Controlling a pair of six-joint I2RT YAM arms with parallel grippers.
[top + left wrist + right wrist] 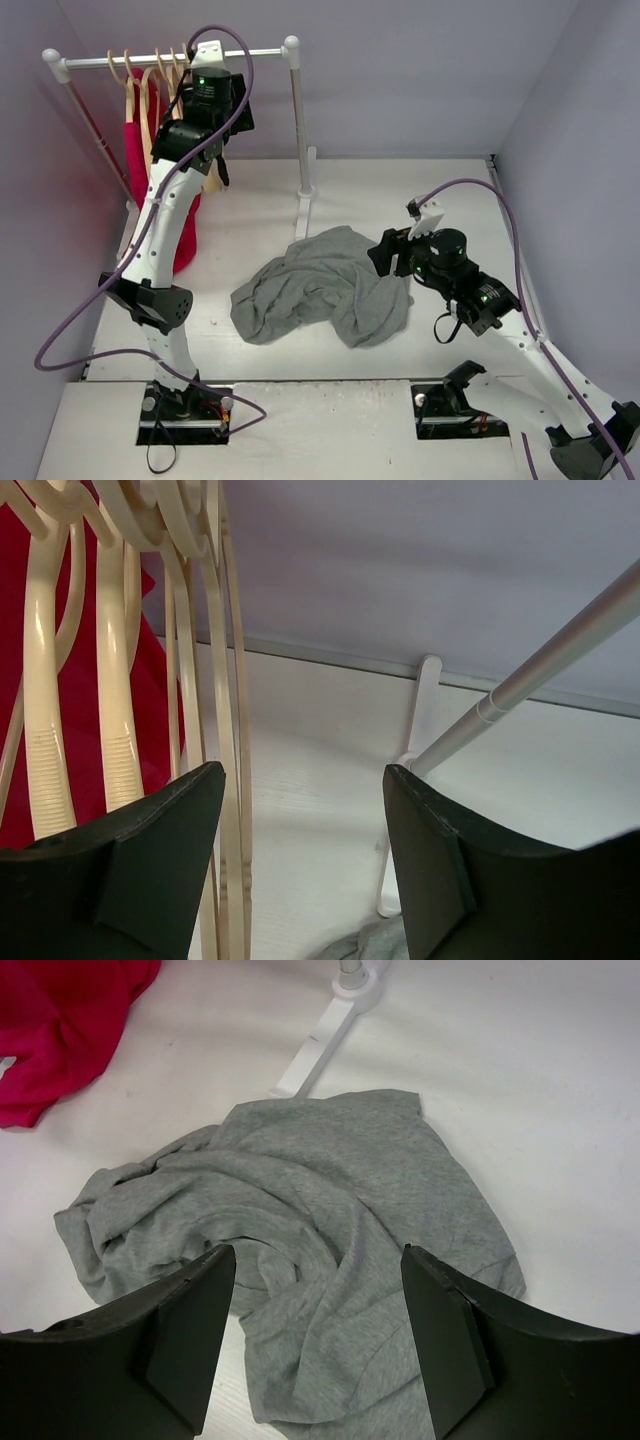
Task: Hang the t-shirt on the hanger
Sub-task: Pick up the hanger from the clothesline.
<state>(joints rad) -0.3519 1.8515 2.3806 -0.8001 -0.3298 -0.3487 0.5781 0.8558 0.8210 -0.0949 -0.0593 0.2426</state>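
The left gripper (305, 775) is hovering with jaws spread, empty, at the rack (297, 110). The t-shirt (320, 285) is lying crumpled on the table (450, 190) beneath the right gripper (320, 1255), which is also spread and gripping nothing. The nearest hanger (236, 780) is hanging just beside one left finger.

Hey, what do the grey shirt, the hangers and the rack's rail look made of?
The t-shirt: soft matte knit, probably cotton jersey; it lies in limp folds. The hangers: pale, glossy, with ribbed patches, so lacquered wood or plastic; cannot tell which. The rail: smooth white tube with a sheen, likely painted metal.
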